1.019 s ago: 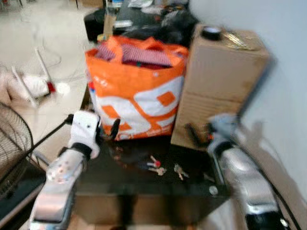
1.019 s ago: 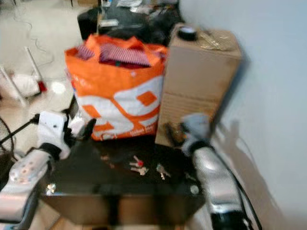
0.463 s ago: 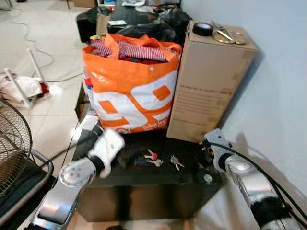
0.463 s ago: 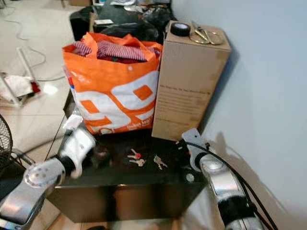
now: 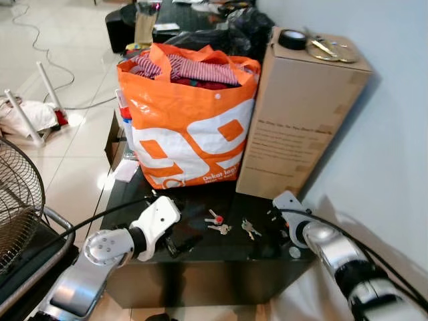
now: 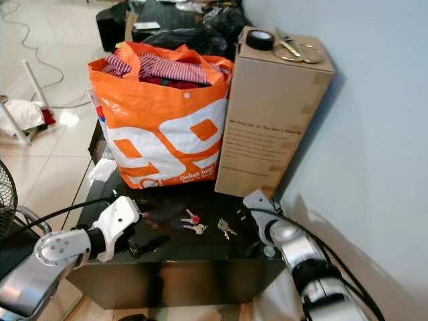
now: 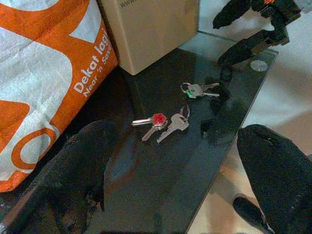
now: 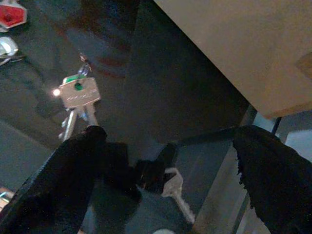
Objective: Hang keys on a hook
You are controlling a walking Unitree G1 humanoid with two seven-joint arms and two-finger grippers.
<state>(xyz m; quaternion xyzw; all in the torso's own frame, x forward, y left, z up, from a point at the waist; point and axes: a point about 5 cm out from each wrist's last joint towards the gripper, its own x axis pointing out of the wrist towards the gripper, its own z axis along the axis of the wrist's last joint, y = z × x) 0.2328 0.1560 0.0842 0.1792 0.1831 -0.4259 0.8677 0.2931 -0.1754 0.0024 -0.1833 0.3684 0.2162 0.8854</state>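
Two key bunches (image 5: 229,227) lie flat on the dark desk (image 5: 200,257), so I've got my left tool (image 7: 170,161) and right tool (image 8: 161,156) wide open, empty, flanking them.

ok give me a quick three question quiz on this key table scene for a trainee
1. True or false: the key set with the red cap lies on the black glass table, apart from the key set with the green cap.
2. What stands right behind the keys, beside the orange shopping bag?
A. a cardboard box
B. a wooden chair
C. a laundry basket
3. Fill in: both the left gripper and the right gripper have their fingers ____.

Key
1. True; the two sets lie apart on the glass.
2. A, the tall cardboard box, with a tape roll and scissors on top.
3. Open; neither holds anything.
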